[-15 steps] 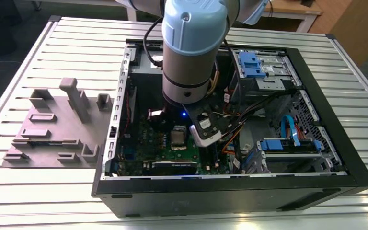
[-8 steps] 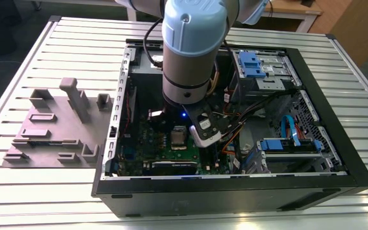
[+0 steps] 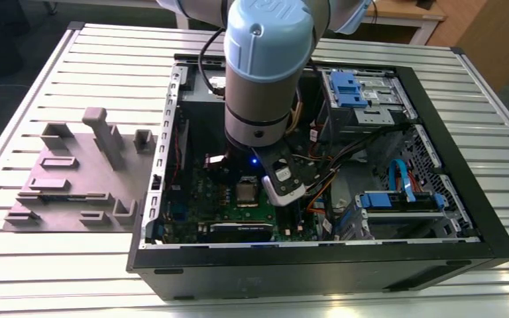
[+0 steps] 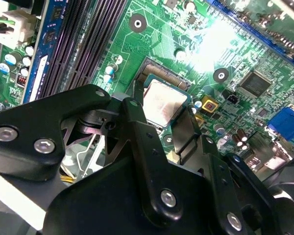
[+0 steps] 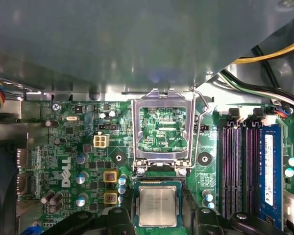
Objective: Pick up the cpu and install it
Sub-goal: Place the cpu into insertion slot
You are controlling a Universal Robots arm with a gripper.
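Small flat square silvery-grey cpu (image 5: 158, 205) is shown held just above the dark socket of the green motherboard (image 5: 78, 147). The black 2-fingered gripper (image 4: 164, 115) is holding it, 1 finger on either side of the chip. Placement is not yet done, and the hinged metal load frame (image 5: 161, 100) is not yet closed

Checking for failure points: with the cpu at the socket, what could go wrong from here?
In the second wrist view a strip of the socket shows past the cpu; if it is off-square, contacts could bend. The open load plate stands close to the gripper and could be knocked. Cables run near the arm's wrist and may snag.
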